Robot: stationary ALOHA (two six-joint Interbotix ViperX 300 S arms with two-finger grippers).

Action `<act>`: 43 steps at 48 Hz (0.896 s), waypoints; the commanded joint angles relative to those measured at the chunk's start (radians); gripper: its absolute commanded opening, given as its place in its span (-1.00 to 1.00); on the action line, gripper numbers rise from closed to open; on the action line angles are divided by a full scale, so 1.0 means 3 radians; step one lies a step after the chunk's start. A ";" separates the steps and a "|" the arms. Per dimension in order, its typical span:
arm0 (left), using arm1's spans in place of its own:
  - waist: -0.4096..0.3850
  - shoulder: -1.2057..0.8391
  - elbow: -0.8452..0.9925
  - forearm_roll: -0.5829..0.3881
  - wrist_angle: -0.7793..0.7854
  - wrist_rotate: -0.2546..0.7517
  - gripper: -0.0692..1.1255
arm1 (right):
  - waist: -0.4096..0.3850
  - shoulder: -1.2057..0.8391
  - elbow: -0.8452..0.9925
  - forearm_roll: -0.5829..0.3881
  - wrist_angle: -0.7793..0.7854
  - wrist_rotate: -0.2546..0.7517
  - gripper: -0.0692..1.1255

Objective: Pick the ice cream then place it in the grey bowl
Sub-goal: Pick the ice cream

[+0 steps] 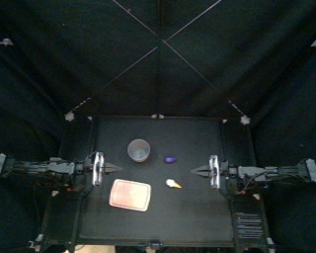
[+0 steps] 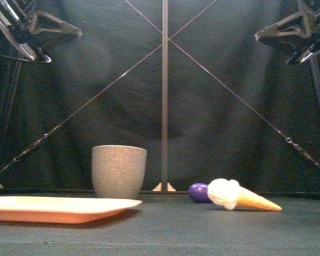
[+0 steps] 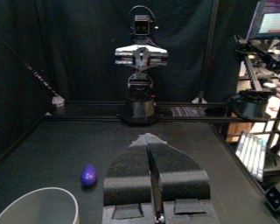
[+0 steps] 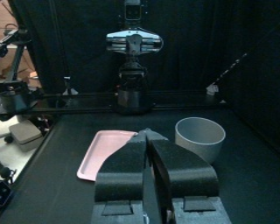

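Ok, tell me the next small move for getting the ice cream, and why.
Probably swing the right gripper over the ice cream, opening its jaws: the cone lies untouched on the table, nearer that arm, which rests at the side with jaws shut.

Toy ice cream (image 2: 238, 196) — white scoop, orange cone — is lying on its side. Grey speckled cup (image 2: 119, 171) is standing upright, farther back-left, well apart.

Closed in by black curtains (image 1: 68, 59) at the back and both sides, dimly lit; below, a small black table (image 1: 200, 212), matte, reaching back to the curtain.
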 commanded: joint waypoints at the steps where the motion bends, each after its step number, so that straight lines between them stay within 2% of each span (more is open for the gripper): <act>1: 0.0072 0.0026 0.0000 0.0026 -0.0036 0.0026 -0.98 | 0.0010 0.0092 -0.0026 0.0005 -0.0010 0.0005 -0.89; 7: 0.0102 0.0020 0.0000 0.0026 -0.0036 0.0026 -0.94 | 0.0077 0.0215 -0.0015 0.0051 -0.0005 0.0087 -0.84; 17: 0.0102 0.0020 0.0005 0.0026 -0.0036 0.0020 -0.93 | 0.0496 0.0675 0.0036 0.0153 0.0020 0.0322 -0.69; 22: 0.0107 0.0015 0.0010 0.0026 -0.0036 0.0020 -0.93 | 0.0588 0.1028 0.0020 0.0215 0.0015 0.0389 -0.50; 29: 0.0102 0.0015 0.0010 0.0026 -0.0026 0.0020 -0.93 | 0.0562 0.1432 -0.0041 0.0322 0.0015 0.0389 -0.12; 36: 0.0102 0.0015 0.0010 0.0020 -0.0020 0.0020 -0.93 | 0.0414 0.1744 -0.0112 0.0348 0.0015 0.0389 0.31; 43: 0.0102 0.0015 0.0015 0.0026 -0.0020 0.0020 -0.93 | 0.0281 0.1953 -0.0210 0.0363 0.0010 0.0389 0.63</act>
